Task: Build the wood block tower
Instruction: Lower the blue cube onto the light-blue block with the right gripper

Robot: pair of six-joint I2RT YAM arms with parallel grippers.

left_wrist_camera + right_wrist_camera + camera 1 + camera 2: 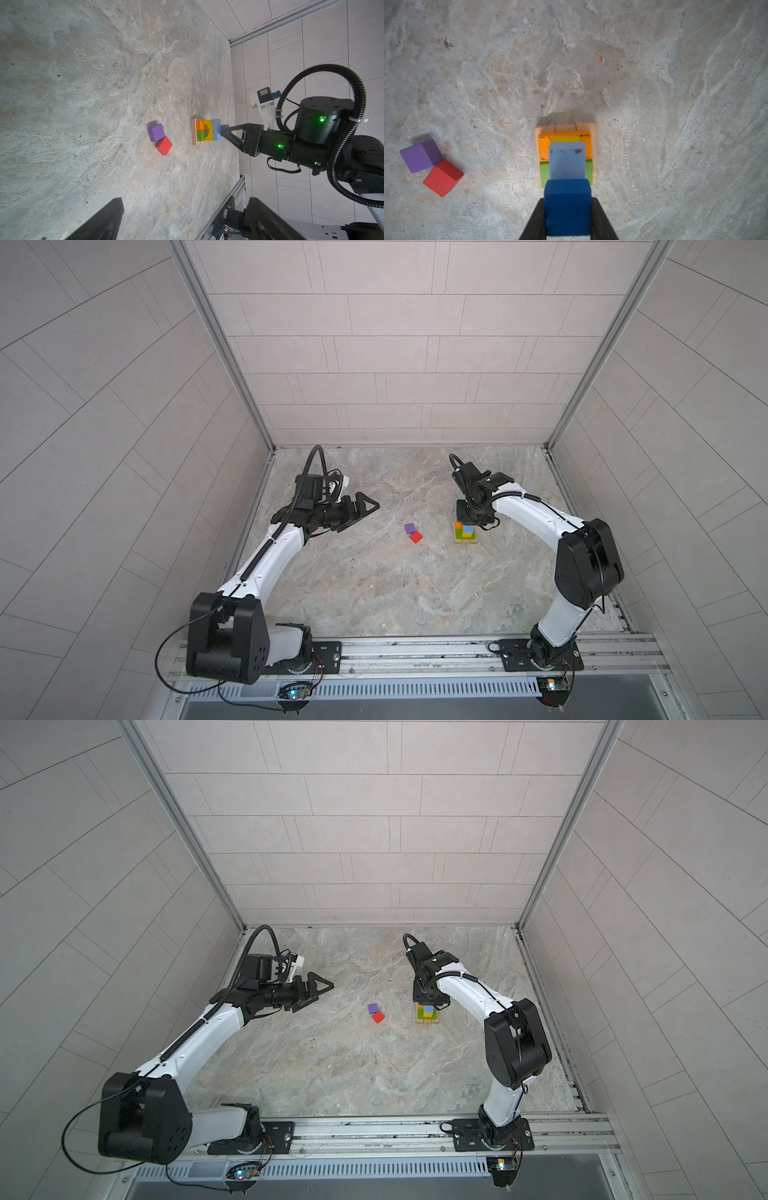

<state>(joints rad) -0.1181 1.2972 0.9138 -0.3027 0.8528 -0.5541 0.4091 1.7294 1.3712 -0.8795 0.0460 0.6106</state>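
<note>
Marble tabletop [467,62]; right gripper [568,199] clamped on blue cube [568,209] over tower [544,146]; centre over light-blue block [566,161], lower gently. Left gripper [365,513] agape.

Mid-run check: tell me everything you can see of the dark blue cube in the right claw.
The blue cube looks like painted wood, deep matte blue with rounded edges and small dark scuffs. The right claw is shut on it, pressing two opposite sides and holding it level. It is held right at the light-blue block topping the tower; whether they touch I cannot tell.
</note>
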